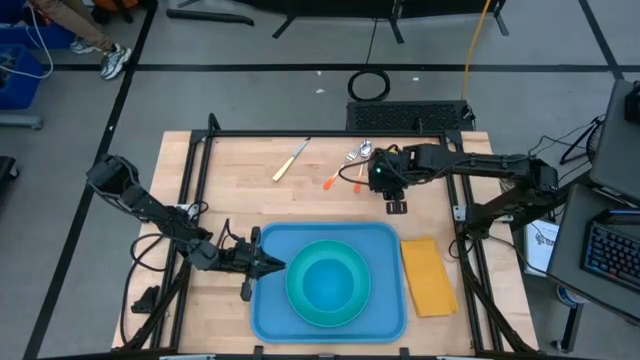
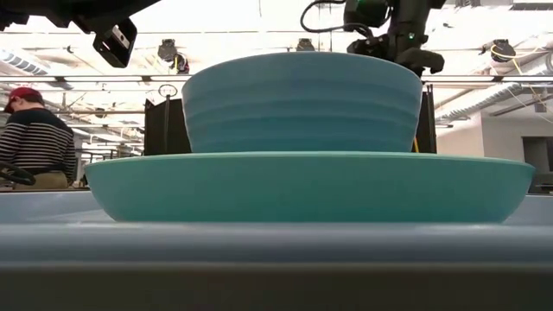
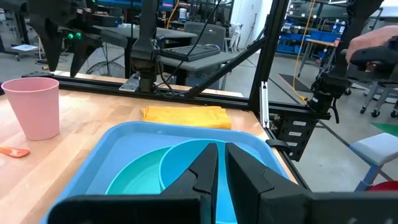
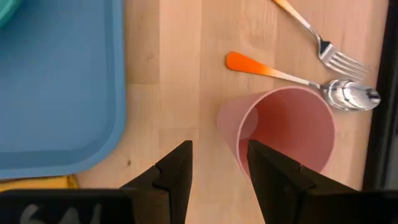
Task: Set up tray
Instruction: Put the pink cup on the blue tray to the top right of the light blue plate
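The blue tray is seen at the near edge of the table, with a turquoise plate on it and a turquoise bowl stacked on the plate. A yellow-orange napkin lies just beside the tray's right rim.

So the dishes are judged placed. The pink cup, orange-handled spoon, fork and knife are left on the bare wood at the far side.

The right gripper is held partly open above the table, next to the cup, with nothing gripped. The left gripper is pressed almost shut, empty, at the tray's left rim.
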You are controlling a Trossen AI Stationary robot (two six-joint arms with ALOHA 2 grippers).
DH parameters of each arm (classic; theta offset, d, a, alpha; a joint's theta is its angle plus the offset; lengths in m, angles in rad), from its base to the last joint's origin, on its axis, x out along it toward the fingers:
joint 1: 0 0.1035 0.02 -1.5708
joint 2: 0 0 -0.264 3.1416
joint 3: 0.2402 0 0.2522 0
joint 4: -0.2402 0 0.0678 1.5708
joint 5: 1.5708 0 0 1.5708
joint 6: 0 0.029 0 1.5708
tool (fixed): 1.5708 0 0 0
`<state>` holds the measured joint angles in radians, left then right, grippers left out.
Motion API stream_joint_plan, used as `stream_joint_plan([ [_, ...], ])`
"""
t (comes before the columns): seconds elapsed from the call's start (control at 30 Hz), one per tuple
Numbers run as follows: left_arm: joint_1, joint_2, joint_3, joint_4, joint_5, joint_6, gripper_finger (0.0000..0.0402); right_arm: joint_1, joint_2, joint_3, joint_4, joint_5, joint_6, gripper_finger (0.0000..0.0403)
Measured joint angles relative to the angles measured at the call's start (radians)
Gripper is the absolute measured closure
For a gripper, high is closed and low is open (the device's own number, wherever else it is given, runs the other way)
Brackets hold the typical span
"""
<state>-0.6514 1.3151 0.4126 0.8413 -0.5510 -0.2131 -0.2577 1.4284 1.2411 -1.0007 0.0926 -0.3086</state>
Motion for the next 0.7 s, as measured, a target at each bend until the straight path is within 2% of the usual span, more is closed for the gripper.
stream_joint_plan([
  [0.3, 0.0, 0.0, 0.0, 0.0, 0.0, 0.0, 0.0369, -0.031, 0.001, -0.082, 0.06, -0.008, -0.04, 0.0257],
  [0.37, 0.0, 0.0, 0.0, 0.0, 0.0, 0.0, 0.0369, -0.032, 0.001, -0.086, 0.061, 0.017, -0.045, 0.0257],
  [0.7, 0.0, 0.0, 0.0, -0.001, 0.0, -0.001, 0.0369, -0.072, 0.001, -0.087, 0.072, 0.008, -0.054, 0.0258],
])
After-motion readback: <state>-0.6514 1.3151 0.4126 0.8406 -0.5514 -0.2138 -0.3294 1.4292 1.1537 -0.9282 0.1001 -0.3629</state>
